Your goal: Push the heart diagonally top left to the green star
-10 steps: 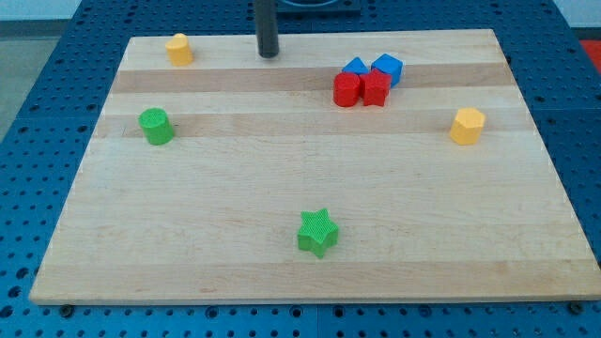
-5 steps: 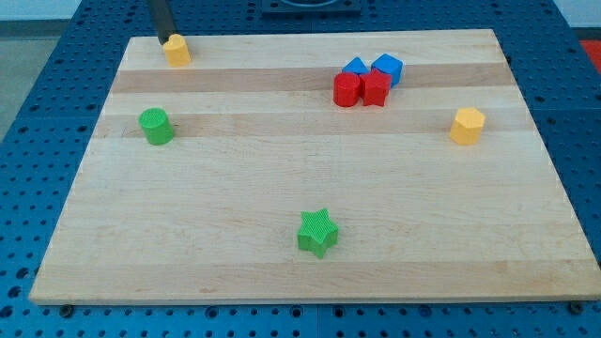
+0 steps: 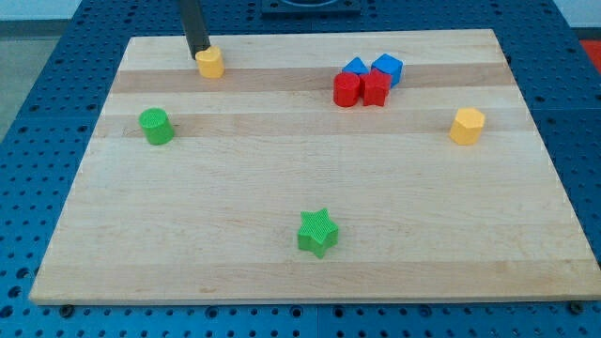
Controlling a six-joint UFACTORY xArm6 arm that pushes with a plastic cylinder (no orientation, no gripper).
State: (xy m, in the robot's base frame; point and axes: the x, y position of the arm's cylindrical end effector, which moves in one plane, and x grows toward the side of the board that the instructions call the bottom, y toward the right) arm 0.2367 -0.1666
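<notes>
The yellow heart block lies near the board's top left. My tip touches its upper left side, and the dark rod rises out of the view's top. The green star lies far below and to the right of the heart, near the board's bottom middle.
A green cylinder stands at the left. Two red blocks and two blue blocks cluster at the top right. A yellow hexagonal block stands at the right. The wooden board rests on a blue perforated table.
My tip swept left along the board's top edge to the yellow heart's upper left. It then pushed the heart a little right and down.
</notes>
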